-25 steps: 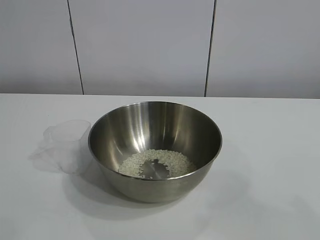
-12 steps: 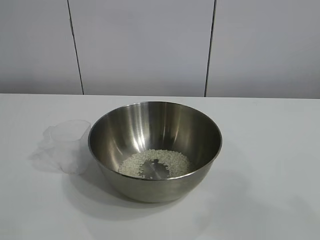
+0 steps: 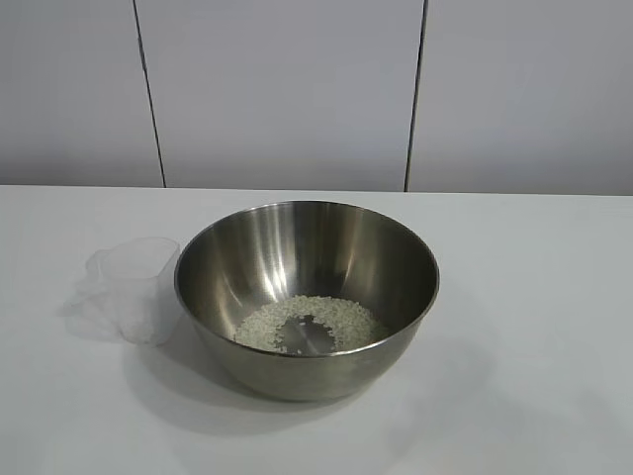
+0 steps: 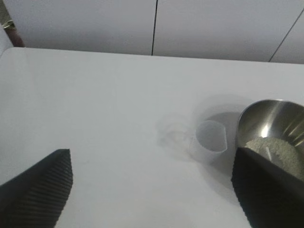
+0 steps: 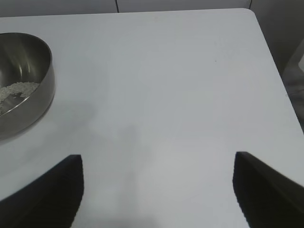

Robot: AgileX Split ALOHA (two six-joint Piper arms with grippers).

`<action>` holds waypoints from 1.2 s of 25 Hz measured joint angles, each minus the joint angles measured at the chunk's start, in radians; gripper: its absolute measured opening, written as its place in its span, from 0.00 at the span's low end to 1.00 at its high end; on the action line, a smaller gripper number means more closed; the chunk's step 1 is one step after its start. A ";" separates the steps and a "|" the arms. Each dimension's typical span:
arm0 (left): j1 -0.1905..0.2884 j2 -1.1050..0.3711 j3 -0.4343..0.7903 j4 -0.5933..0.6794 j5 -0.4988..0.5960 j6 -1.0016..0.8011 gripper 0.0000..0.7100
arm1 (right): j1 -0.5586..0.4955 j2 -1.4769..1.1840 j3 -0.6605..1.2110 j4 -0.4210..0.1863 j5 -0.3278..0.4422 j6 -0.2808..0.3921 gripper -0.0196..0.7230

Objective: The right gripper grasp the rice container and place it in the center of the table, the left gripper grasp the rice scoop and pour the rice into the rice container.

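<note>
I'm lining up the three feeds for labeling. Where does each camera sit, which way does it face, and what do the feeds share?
Exterior view: outside the rig, facing across the table to the wall; rice container, rice scoop; no robot body.
Left wrist view: on the left arm, looking forward and down; left claw open.
Right wrist view: on the right arm; right claw open over bare table.
Shared: the container with rice appears in all three.

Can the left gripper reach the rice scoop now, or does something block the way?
Probably yes. The left gripper is open, and only bare table lies between it and the rice scoop, which stands upright beside the rice container.
</note>
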 joint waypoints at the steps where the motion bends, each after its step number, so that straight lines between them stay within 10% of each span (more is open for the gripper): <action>1: -0.002 -0.038 0.023 0.001 0.000 -0.005 0.92 | 0.000 0.000 0.000 0.000 0.000 0.000 0.82; 10: -0.003 -0.345 0.144 0.122 0.058 -0.045 0.92 | 0.000 0.000 0.000 0.000 0.000 0.000 0.82; 30: -0.003 -0.358 0.210 0.271 0.202 -0.138 0.92 | 0.000 0.000 0.000 0.000 0.000 0.000 0.82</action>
